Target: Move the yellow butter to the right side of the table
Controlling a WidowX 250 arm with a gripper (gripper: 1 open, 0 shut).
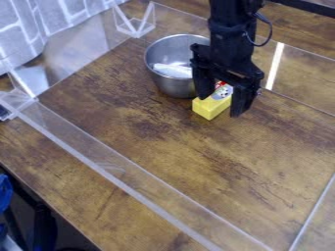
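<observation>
The yellow butter (pixel 211 105) is a small yellow box with a white and red label on top. It lies on the dark brown wooden table (pixel 170 167), just right of the metal bowl. My black gripper (pixel 222 96) hangs straight over the butter, its jaws open and standing either side of the box's far end. One finger (pixel 202 83) is on the bowl side and the other finger (pixel 244 96) on the right. The gripper hides the rear of the butter. I cannot tell whether the fingers touch it.
A round silver metal bowl (pixel 173 65) stands right beside the butter on its left. Clear acrylic panels (pixel 118 167) run along the table's edges. White and grey clutter (pixel 39 39) lies beyond the left panel.
</observation>
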